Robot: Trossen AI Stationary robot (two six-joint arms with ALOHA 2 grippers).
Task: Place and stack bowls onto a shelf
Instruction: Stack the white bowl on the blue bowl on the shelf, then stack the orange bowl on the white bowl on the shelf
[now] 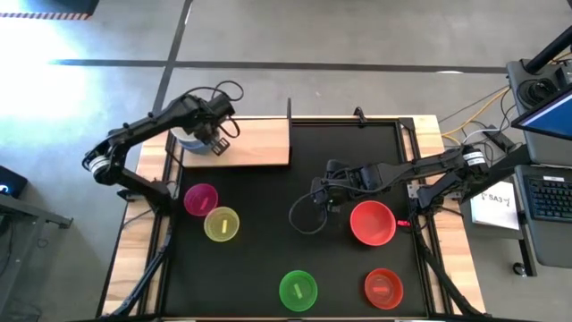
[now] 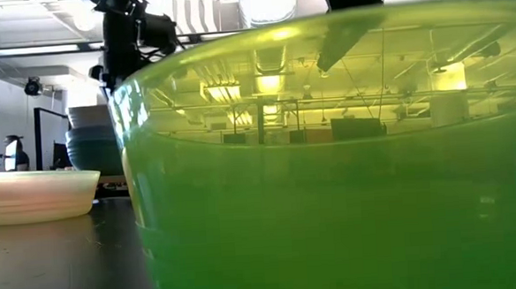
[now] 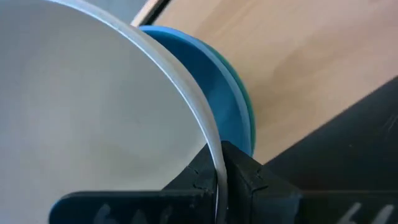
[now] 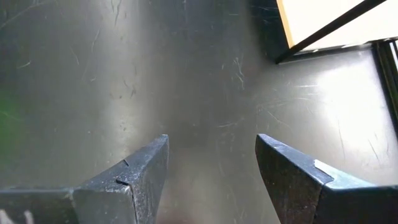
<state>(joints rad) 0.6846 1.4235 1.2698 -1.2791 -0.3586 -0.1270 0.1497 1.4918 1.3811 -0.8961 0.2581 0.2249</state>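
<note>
pale wood shelf [image 1: 259, 143], scuffed metallic table [image 4: 186, 81]

Bowls [image 1: 193, 143] stacked on shelf [image 1: 255, 143]

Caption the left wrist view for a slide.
Left pincer shut on a white bowl's rim, over blue bowls on the wooden shelf.

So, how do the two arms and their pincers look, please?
Both arms are dark, slim and jointed, with pale silver bands near the base joints. Loose black cables loop beside the left pincer and the right pincer. The right pincer's two fingers are flat, dark grey and wedge-shaped, with scuffed edges.
</note>
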